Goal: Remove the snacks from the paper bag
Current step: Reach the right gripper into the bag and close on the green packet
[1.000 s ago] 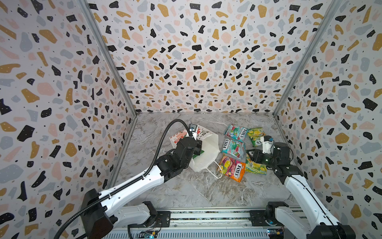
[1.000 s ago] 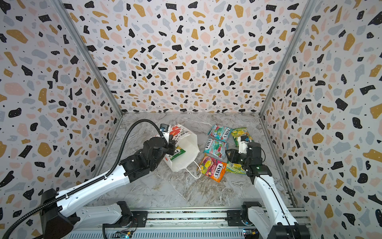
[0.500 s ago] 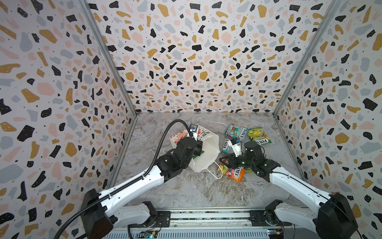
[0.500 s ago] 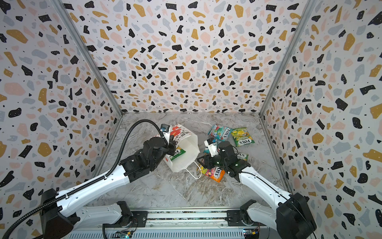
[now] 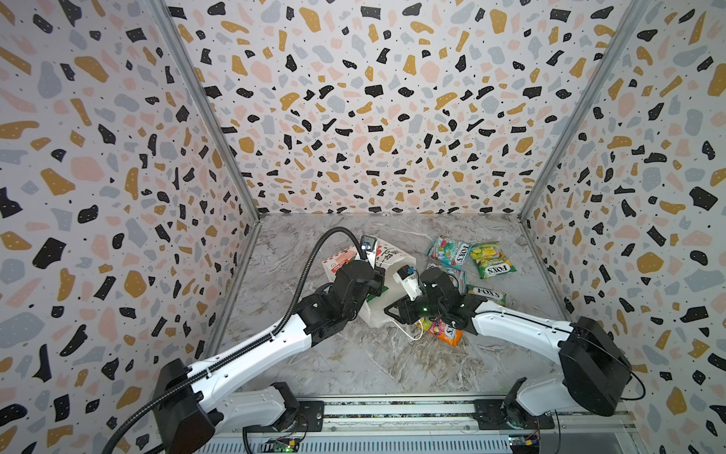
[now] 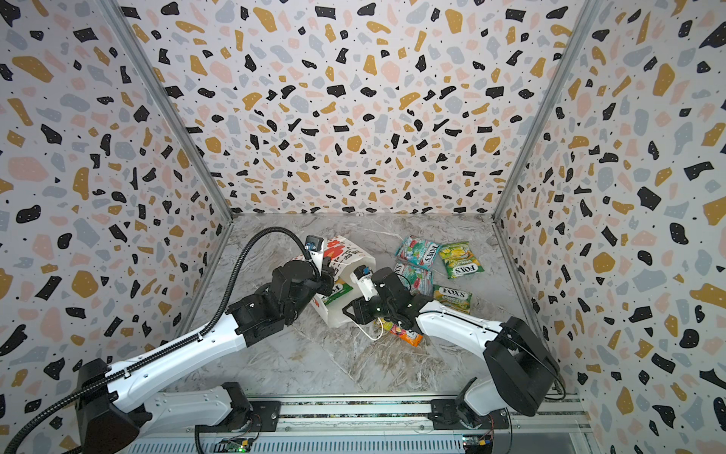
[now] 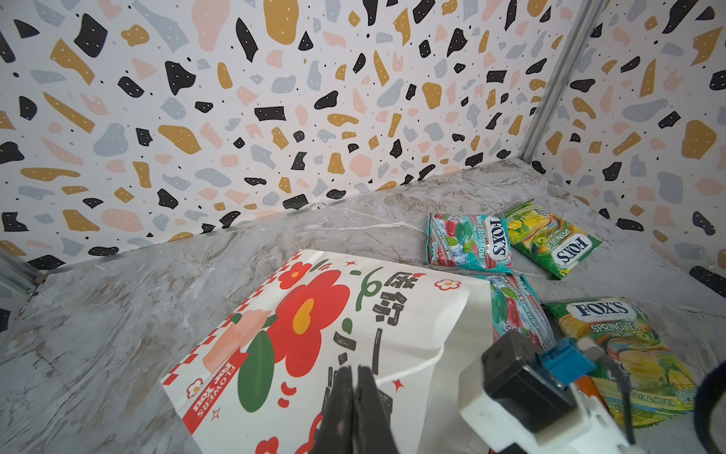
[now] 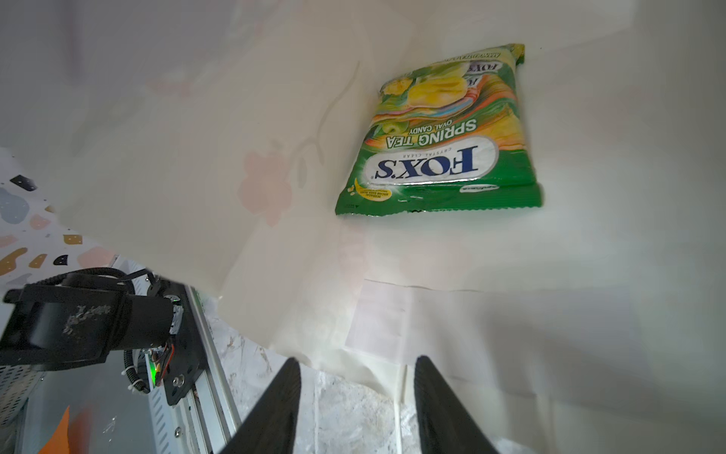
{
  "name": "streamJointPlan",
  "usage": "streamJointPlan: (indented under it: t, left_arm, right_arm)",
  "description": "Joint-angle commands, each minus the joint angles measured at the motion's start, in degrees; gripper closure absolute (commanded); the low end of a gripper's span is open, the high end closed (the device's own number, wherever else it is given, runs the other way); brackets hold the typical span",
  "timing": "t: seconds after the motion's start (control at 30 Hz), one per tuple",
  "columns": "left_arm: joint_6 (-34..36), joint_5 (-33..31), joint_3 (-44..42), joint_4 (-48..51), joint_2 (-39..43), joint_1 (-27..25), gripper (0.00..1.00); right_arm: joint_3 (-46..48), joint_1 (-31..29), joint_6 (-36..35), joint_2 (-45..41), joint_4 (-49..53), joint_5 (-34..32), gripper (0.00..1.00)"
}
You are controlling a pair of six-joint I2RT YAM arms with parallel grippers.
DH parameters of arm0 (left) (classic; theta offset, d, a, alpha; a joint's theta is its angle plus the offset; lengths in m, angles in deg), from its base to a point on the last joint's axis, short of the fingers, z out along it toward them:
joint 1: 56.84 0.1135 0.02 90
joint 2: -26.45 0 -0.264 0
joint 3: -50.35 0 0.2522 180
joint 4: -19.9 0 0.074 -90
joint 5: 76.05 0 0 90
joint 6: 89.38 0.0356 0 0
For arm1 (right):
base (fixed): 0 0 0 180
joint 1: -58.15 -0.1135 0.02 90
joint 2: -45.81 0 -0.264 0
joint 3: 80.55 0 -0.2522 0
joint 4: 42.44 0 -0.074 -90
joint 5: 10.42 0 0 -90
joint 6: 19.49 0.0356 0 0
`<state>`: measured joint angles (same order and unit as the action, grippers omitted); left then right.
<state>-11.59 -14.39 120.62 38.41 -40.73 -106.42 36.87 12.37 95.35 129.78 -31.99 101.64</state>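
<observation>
- On the marble tabletop (image 5: 353,365), the paper bag (image 5: 393,257) lies on its side. Its mouth is turned toward the right arm, so the inside can be reached along the table rather than from above.
- The left gripper (image 7: 354,373) is clenched on the bag's upper handle. This grip seems meant to lift that wall so the mouth gapes, and to stop the light bag sliding when something is pulled out.
- The right gripper (image 8: 358,359) sits at the mouth, its jaws parted with nothing between them, pointing inward.
- One green pouch (image 8: 440,137) lies flat deep inside the bag, well ahead of those fingertips. No other snack shows inside.
- Five snacks are already out, to the right of the bag:
  - a teal pouch (image 5: 448,251), with a yellow-green pouch (image 5: 491,261) just beside it
  - a second teal pouch (image 5: 457,275), partly hidden by the arm
  - a spring tea pouch (image 5: 487,295)
  - an orange-pink pouch (image 5: 444,334), partly under the right arm
- The task looks nearly done. The next move probably calls for reaching deeper and pinching the glossy pouch by an edge, since a flat face may slip.
</observation>
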Motion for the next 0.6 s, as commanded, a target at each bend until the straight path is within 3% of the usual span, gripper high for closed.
streamJointPlan:
  t: [0.0,0.57]
  left_arm:
    - [0.7,-0.38,0.66,-1.84,1.7,-0.06,1.0]
    - [0.38,-0.15,0.09,-3.0,2.61,0.01,1.0]
  right_arm:
    - [-2.72,-0.36,1.95,1.26,-0.64,-1.49,0.51]
    - [-15.81,-0.1,11.25,17.02,3.95,-4.97,0.52]
